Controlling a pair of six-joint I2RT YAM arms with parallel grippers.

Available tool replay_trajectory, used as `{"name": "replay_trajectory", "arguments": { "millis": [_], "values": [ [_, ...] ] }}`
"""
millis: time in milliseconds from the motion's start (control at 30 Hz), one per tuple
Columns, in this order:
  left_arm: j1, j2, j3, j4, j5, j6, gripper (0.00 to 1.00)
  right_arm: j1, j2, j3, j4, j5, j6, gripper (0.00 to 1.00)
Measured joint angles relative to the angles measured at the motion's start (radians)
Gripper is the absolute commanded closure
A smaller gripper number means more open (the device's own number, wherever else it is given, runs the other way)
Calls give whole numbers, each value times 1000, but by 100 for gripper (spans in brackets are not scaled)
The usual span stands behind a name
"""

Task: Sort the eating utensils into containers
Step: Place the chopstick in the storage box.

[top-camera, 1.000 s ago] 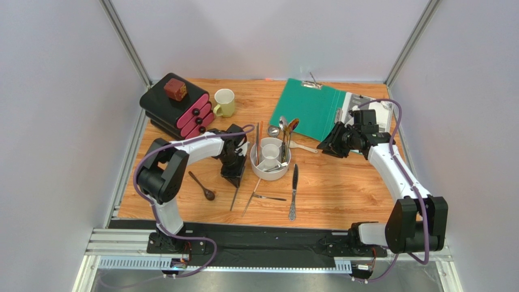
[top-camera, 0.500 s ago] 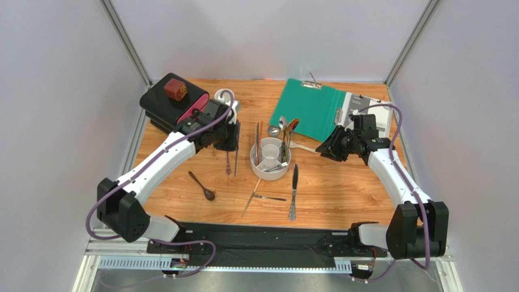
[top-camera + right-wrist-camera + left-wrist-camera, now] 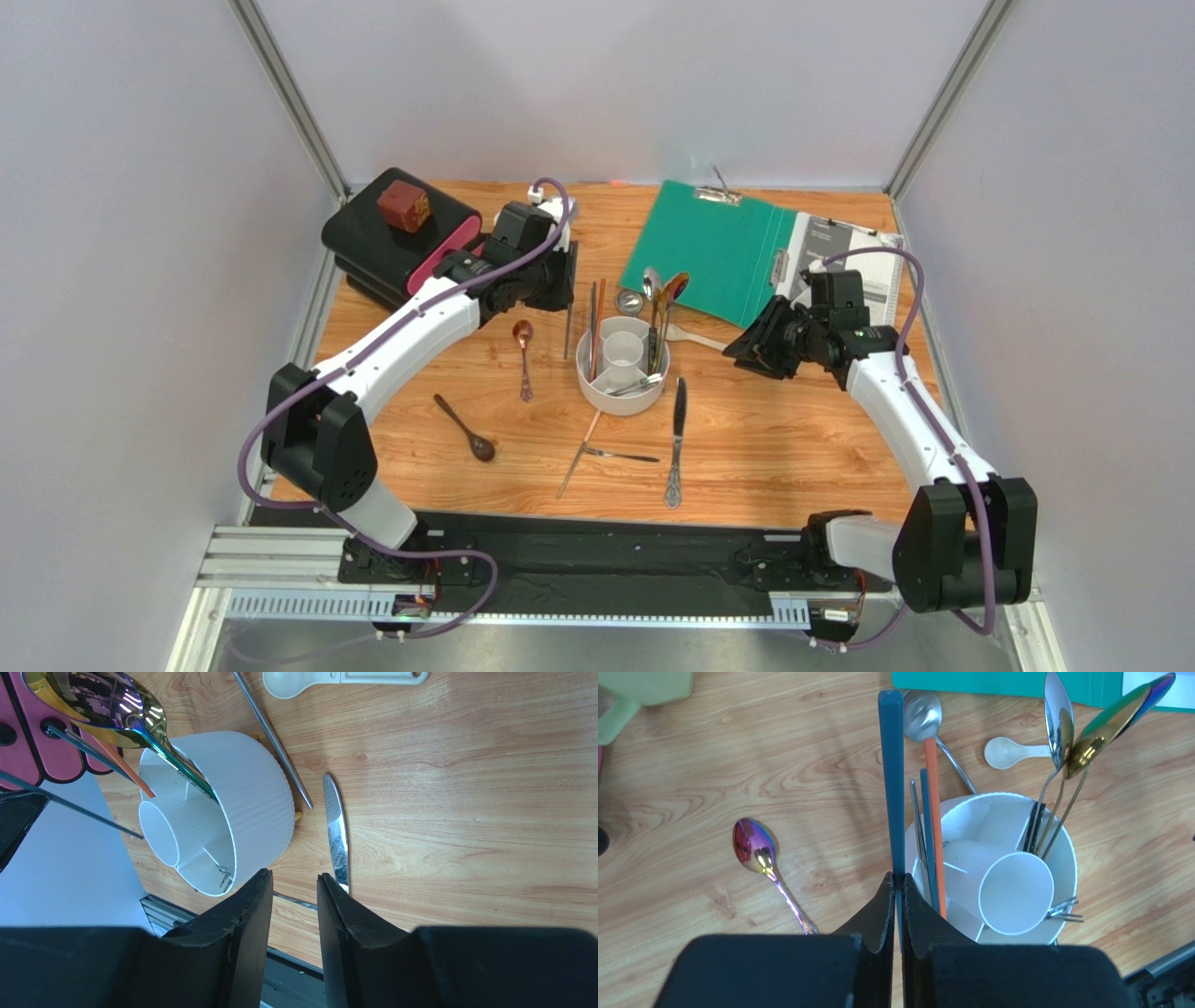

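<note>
My left gripper [image 3: 558,287] hangs just behind and left of the round white holder [image 3: 623,385], shut on a dark chopstick [image 3: 892,777] that points down toward the table. In the holder [image 3: 1053,847] stand chopsticks, silver and gold spoons and a fork. Left of it on the wood lies an iridescent purple spoon [image 3: 522,343]. A small white ceramic spoon [image 3: 1008,751] lies behind the holder. My right gripper [image 3: 744,350] hovers to the holder's right, open, with nothing between its fingers [image 3: 246,917]. A silver knife [image 3: 337,833] lies below it.
In front of the holder a dark brown spoon [image 3: 470,431], thin utensils [image 3: 596,451] and the knife [image 3: 678,434] lie on the table. A green clipboard [image 3: 723,249] is at the back right, a black box with pink drawers [image 3: 400,252] at the back left, a pale mug [image 3: 640,689] nearby.
My left arm has lifted the chopstick from the table near the holder's front left and carried it toward the back. That uncovered the iridescent spoon. The right gripper drifted slightly toward the holder.
</note>
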Motion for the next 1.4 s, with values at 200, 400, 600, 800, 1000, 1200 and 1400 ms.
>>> {"name": "replay_trajectory", "arguments": {
  "millis": [200,400,600,800,1000,1200,1400],
  "values": [
    [0,18,-3,73,3,16,100,0,-13,-5,0,0,2,65],
    [-2,18,-4,103,31,11,100,0,-12,-5,0,0,8,65],
    [-27,35,-8,130,50,7,100,0,-9,-5,0,0,12,65],
    [-47,89,-28,152,58,6,100,1,-9,-5,-2,0,12,65],
    [-50,109,-114,175,55,6,100,1,-9,-5,-2,0,12,65],
    [-60,109,-165,212,51,2,100,1,-8,-5,-2,0,12,65],
    [-69,109,-168,219,47,5,82,1,-8,-5,-3,0,12,65]
  ]
}}
